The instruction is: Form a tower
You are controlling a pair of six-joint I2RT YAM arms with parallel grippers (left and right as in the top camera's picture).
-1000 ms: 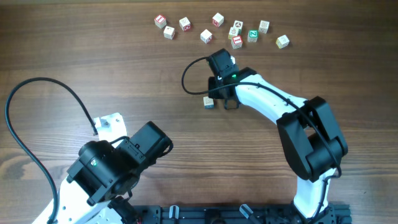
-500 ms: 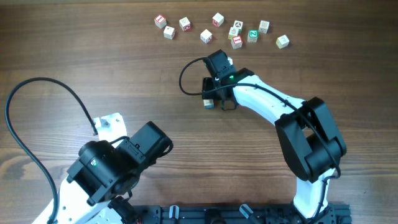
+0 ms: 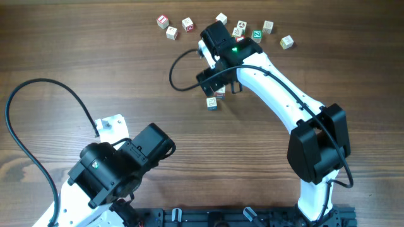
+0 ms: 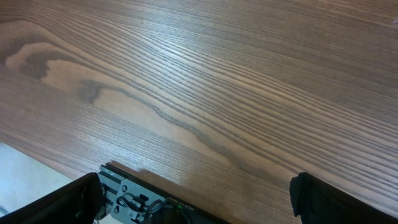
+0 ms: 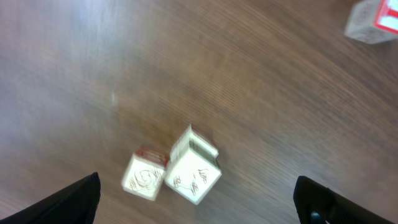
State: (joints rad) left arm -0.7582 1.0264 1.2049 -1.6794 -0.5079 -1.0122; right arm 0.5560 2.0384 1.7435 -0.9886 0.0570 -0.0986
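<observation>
tower (image 5: 194, 165) released since the earlier frame: right gripper (image 5: 199, 208) has lifted off and swung away, jaws now wide, holding nothing. tower stands below, between the jaws, touching neither; a red-print cube (image 5: 144, 176) just beside it. left gripper (image 4: 199, 199) jaws wide, empty.

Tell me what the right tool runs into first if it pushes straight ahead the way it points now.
Most likely the stack of blocks, centred between the open right tool's fingers in the wrist view; a red-printed block sits just beside it. The picture is blurred, so depth is uncertain.
</observation>
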